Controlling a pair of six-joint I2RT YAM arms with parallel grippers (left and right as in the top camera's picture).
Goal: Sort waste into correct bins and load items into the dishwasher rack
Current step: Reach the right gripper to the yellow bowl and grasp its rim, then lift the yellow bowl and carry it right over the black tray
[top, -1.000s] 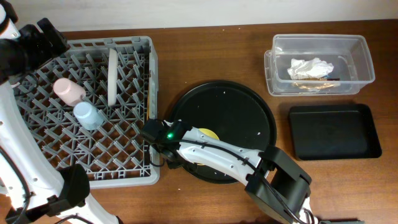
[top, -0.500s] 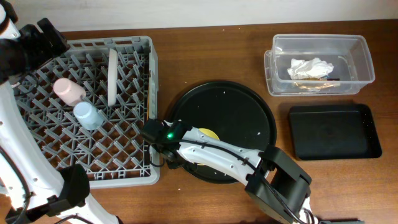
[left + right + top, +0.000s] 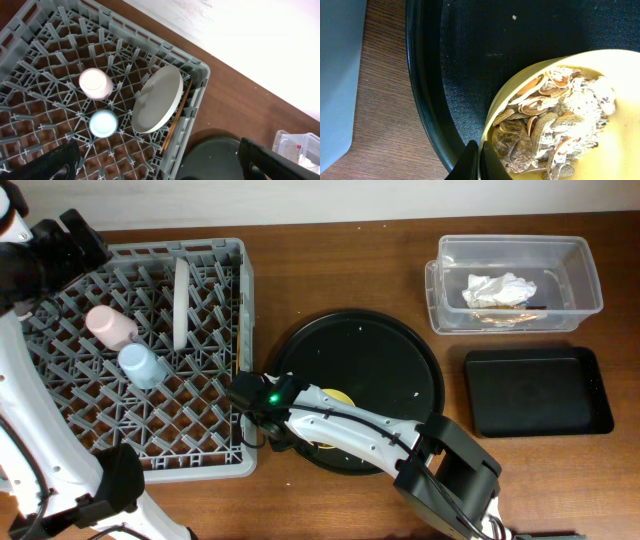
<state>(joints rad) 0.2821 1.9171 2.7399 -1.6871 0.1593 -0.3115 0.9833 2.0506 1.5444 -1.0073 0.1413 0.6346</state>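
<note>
My right gripper [image 3: 479, 159] is shut on the rim of the small yellow bowl [image 3: 600, 160], which holds beige-brown food scraps [image 3: 555, 125] and sits on the round black tray [image 3: 380, 360]. In the overhead view the bowl [image 3: 338, 393] is mostly hidden by the right arm. My left gripper [image 3: 160, 165] is open and empty, high over the grey dishwasher rack [image 3: 200, 450]. The rack holds the pink cup [image 3: 110, 326], the light-blue cup [image 3: 143, 365] and the grey plate [image 3: 181, 302] on edge. Wooden chopsticks [image 3: 175, 120] lean beside the plate. The white napkin [image 3: 498, 288] lies in the clear tub [image 3: 590, 280].
The shallow black rectangular tray [image 3: 535, 392] lies at the right, just in front of the clear tub. The rack's right wall [image 3: 340, 75] stands close to the left of the round tray's rim. Bare wooden table lies between rack and tub.
</note>
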